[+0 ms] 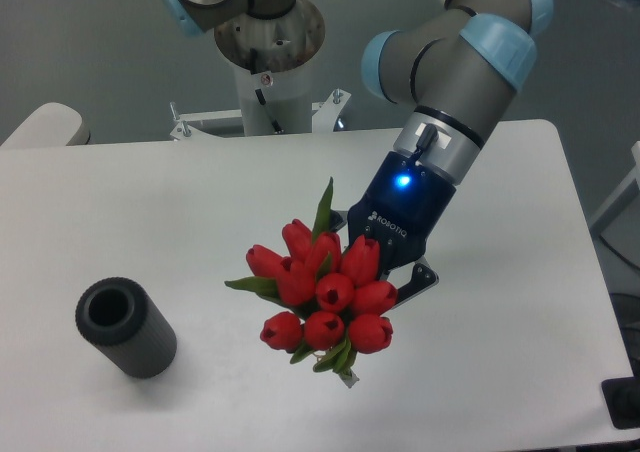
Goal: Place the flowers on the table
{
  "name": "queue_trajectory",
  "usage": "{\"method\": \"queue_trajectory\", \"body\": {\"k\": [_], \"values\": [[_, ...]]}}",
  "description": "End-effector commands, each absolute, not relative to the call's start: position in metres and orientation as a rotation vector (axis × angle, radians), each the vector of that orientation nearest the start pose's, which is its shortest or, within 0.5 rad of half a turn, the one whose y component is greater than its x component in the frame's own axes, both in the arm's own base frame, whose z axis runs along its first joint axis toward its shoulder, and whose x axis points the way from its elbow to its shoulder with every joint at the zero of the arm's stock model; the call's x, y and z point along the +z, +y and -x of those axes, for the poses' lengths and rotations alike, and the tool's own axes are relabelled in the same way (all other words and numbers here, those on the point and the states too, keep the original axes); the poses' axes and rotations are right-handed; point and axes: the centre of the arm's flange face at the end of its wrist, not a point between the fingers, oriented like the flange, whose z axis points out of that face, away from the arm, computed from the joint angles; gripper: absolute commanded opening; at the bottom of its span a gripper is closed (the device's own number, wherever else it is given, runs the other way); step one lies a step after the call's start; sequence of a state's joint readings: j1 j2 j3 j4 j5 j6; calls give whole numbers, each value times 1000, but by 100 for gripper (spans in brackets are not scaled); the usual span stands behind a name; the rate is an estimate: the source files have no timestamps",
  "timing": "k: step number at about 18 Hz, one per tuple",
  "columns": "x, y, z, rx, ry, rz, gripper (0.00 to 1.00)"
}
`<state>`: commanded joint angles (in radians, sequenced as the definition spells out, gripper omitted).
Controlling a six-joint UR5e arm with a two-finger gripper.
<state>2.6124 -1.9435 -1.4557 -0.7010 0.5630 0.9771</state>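
The flowers (325,292) are a bunch of red tulips with green leaves, heads pointing toward the camera, over the middle of the white table (150,202). Their stems are hidden behind the blooms. My gripper (395,277) sits right behind the blooms, tilted down to the left, and its fingers close around the hidden stems. One finger (420,280) shows at the right of the blooms. The bouquet hangs well above the table.
A dark grey ribbed hollow cylinder (125,328) stands at the front left of the table. The arm's base column (268,72) rises behind the back edge. A dark object (625,404) sits off the table's right front corner.
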Motion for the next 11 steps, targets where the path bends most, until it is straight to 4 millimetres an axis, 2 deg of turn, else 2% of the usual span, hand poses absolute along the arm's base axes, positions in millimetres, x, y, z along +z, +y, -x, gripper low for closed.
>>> {"method": "queue_trajectory", "body": {"k": [11], "values": [[471, 517, 445, -51, 287, 2009, 34]]}}
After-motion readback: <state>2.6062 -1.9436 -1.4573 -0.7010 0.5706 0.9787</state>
